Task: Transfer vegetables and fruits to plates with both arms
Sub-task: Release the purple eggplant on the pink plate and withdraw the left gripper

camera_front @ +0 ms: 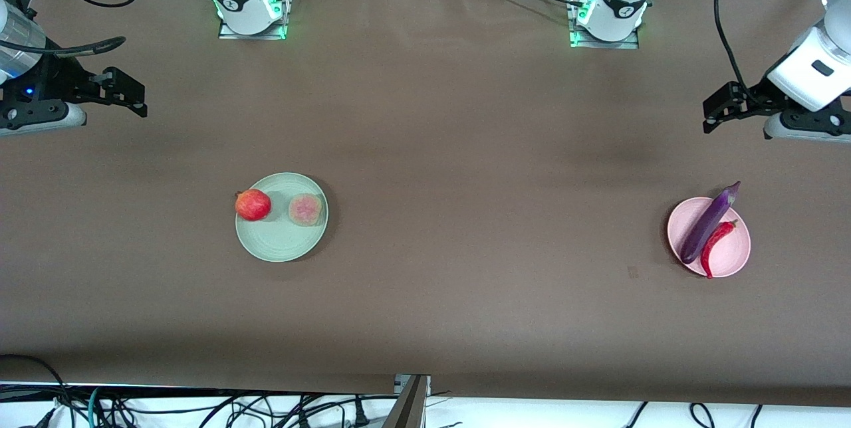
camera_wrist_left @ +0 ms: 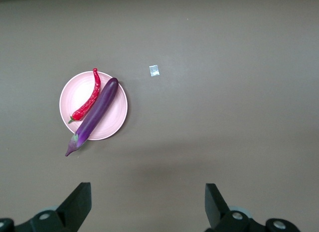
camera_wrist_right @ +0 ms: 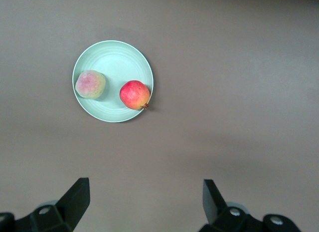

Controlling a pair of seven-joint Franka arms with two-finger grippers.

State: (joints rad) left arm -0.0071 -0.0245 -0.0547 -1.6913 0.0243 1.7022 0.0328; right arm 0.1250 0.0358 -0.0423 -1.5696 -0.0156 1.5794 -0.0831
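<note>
Two plates sit filled: fruits on the green plate at lower left, eggplant and chili at lower right. Both grippers, left gripper and right gripper, hang wide open, empty. Glossy eggplant looks slippery; best gripped mid-length.

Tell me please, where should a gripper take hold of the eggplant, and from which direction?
Probably at its thick middle, coming straight down, fingers across its width. It lies slanted on the pink plate, stem end over the rim, chili touching alongside.

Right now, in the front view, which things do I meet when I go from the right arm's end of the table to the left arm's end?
right gripper → red-orange fruit → yellow-green fruit, both on the green plate → eggplant and chili pepper on the pink plate; left gripper hangs above the table there.
</note>
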